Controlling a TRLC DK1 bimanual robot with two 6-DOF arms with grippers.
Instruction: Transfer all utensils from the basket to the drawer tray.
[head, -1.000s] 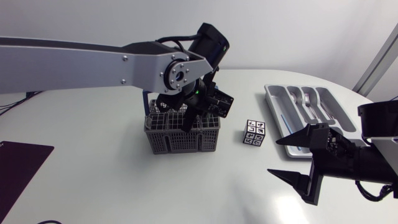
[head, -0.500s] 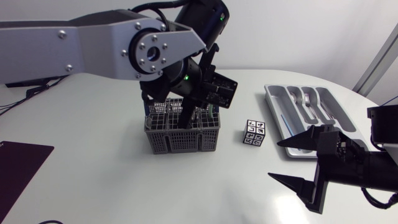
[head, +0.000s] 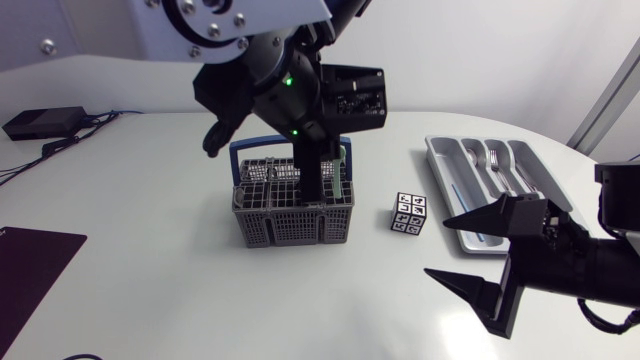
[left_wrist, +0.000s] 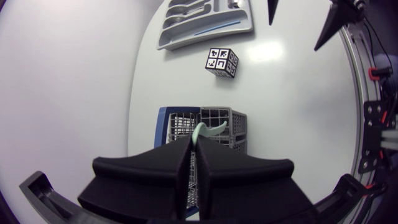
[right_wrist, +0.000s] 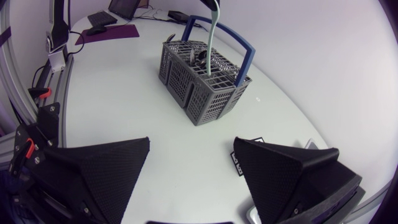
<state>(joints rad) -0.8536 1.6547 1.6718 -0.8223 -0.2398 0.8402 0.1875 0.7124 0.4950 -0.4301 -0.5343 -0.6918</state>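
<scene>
Head view: the left claw (head: 315, 185) is clenched on a slender pale green plastic utensil (head: 343, 172), whose lower end stands inside the grey slotted plastic basket (head: 293, 222) with the blue handle (head: 250, 146). The grey compartmented drawer tray (head: 437, 160) lies well apart, beyond a black-and-white marker cube (head: 409, 213). Hazard: that end may snag the grid and drag or tip the basket.

Left wrist view: the fingers (left_wrist: 149, 174) meet on the utensil's upper end. A pinch this narrow may let it pivot or slip.

Right wrist view: the right claw (right_wrist: 191, 142) is released, fingers wide, above the white tabletop (right_wrist: 124, 106). Near the tray, it may obstruct delivery
</scene>
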